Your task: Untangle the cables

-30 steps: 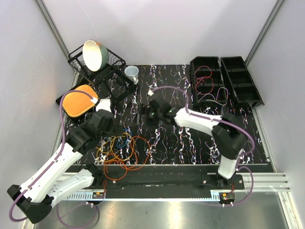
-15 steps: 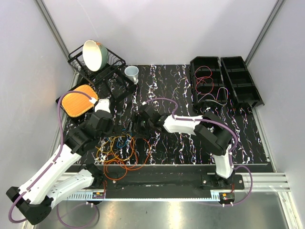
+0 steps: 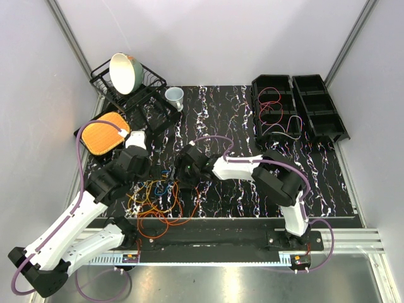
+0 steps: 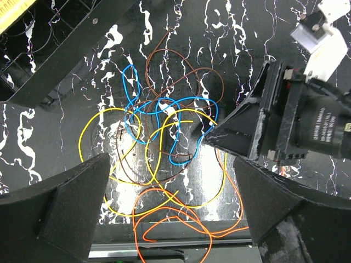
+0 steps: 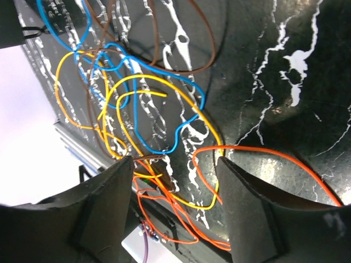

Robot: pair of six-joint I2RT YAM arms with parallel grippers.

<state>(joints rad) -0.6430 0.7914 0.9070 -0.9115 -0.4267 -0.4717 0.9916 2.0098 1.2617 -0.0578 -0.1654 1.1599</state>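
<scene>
Right wrist view: right gripper spread over the cables, heaped on the table below the left gripper, also spread. Risk: closing pinches several strands, tightening the tangle.

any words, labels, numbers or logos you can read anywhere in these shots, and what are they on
No text here can be read.
On the black body of the right hand, left wrist view: white lettering, too blurred to read.
On the front rail, top view: small tags, too small to read.
</scene>
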